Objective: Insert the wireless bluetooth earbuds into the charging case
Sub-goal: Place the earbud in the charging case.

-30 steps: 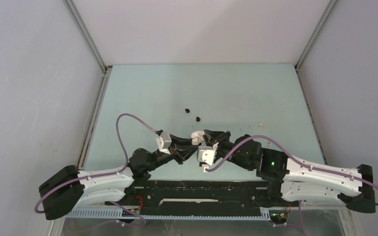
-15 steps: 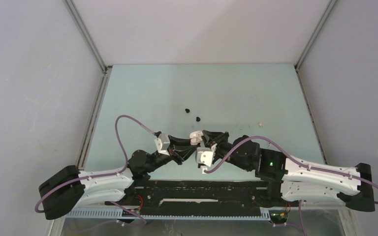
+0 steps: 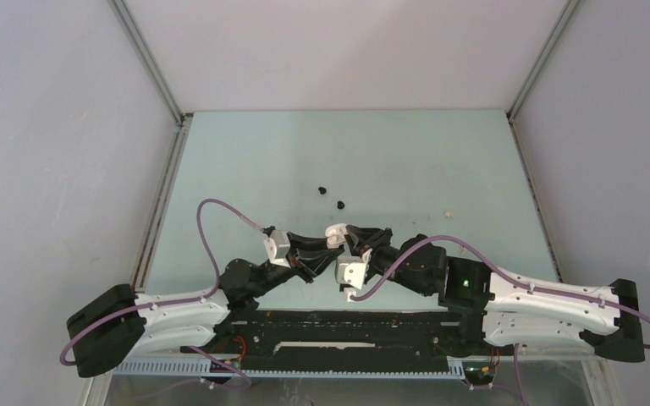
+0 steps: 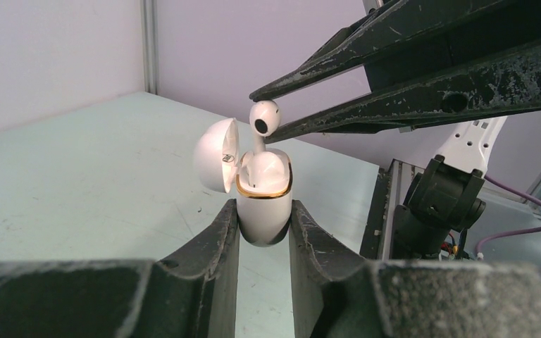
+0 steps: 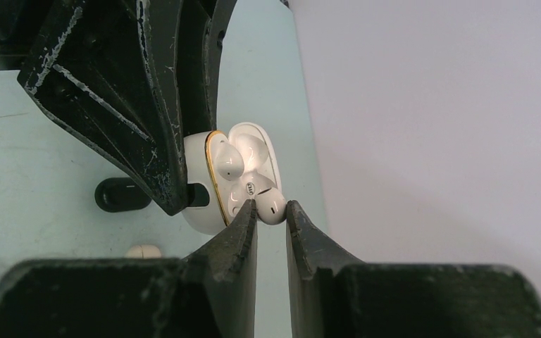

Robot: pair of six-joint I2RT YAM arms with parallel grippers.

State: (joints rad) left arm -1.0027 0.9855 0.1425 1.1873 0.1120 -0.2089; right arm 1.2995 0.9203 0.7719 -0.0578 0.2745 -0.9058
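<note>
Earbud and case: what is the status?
Left gripper shut on open case. Right gripper shut on white earbud, stem at case mouth. Second earbud seated. Nothing in between.

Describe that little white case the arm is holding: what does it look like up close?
The case is a small, smooth, glossy white pebble, plastic by its look, with a thin gold band round the opening. Its hinged lid stands open to one side. It sits upright, clamped between the left gripper's two black fingers. One white earbud lies inside; the right gripper holds a second earbud at the opening, stem down.
</note>
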